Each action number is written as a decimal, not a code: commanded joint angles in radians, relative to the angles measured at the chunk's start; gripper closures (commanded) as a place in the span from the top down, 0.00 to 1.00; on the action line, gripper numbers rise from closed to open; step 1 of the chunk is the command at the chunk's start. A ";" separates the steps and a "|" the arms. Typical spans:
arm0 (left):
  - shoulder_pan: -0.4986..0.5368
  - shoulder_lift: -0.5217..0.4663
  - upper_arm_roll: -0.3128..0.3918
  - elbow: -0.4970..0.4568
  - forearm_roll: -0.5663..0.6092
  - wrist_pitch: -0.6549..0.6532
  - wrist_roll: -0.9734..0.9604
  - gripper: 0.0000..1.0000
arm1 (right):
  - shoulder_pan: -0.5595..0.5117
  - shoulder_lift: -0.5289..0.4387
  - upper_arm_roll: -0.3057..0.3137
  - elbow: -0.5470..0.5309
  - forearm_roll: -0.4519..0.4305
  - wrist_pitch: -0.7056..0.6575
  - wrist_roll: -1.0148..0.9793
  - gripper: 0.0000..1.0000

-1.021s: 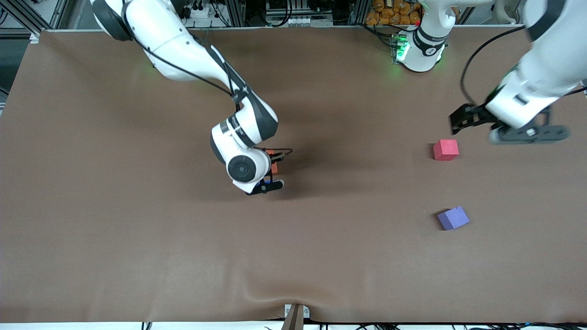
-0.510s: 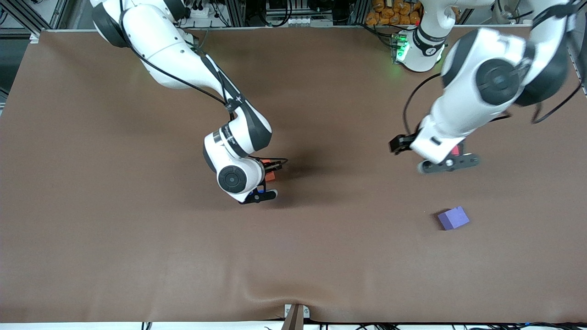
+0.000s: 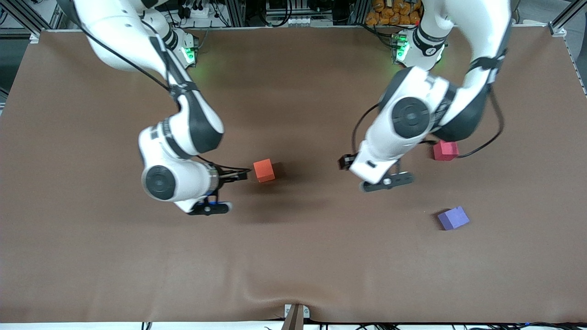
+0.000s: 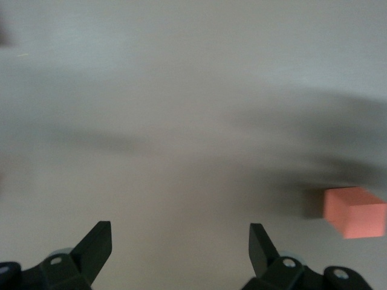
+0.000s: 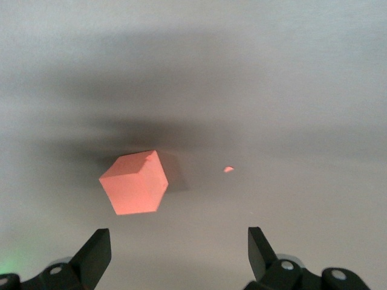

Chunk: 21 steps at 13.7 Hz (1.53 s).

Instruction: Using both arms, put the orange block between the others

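Note:
The orange block point(image 3: 264, 170) rests on the brown table near its middle, with nothing touching it. My right gripper point(image 3: 211, 208) is open over the table beside it, toward the right arm's end. In the right wrist view the orange block point(image 5: 134, 183) lies ahead of the open right gripper point(image 5: 179, 244). My left gripper point(image 3: 387, 182) hangs open over bare table between the orange block and the pinkish-red cube point(image 3: 445, 150), which the left arm partly hides. The left wrist view has the orange block point(image 4: 354, 211) off to one side of the open left gripper point(image 4: 180, 241). The lavender cube point(image 3: 453, 218) sits nearer the front camera than the red one.
Both green-lit bases, the right arm's point(image 3: 185, 52) and the left arm's point(image 3: 419, 48), stand along the table's edge farthest from the front camera. A small bracket point(image 3: 296, 314) sits at the edge nearest that camera. A tiny orange speck point(image 5: 228, 170) lies on the cloth by the orange block.
The right gripper opened, let go of the orange block and drew back toward the right arm's end. The left arm swung from beside the red cube toward the table's middle.

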 commanded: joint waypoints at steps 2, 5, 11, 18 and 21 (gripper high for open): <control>-0.124 0.151 0.018 0.139 0.012 0.109 -0.117 1.00 | -0.146 -0.139 0.010 -0.032 -0.002 -0.080 -0.001 1.00; -0.235 0.239 0.053 0.219 0.012 0.181 -0.190 1.00 | -0.223 -0.155 0.011 -0.050 -0.021 -0.086 0.006 1.00; -0.387 0.394 0.112 0.270 0.008 0.324 -0.357 1.00 | -0.326 -0.129 0.017 -0.036 -0.121 -0.049 -0.082 1.00; -0.416 0.458 0.118 0.279 0.008 0.459 -0.414 1.00 | -0.326 -0.239 0.016 -0.148 -0.178 -0.040 -0.224 1.00; -0.425 0.478 0.116 0.307 0.006 0.470 -0.455 1.00 | -0.303 -0.274 0.017 -0.183 -0.178 -0.058 -0.225 1.00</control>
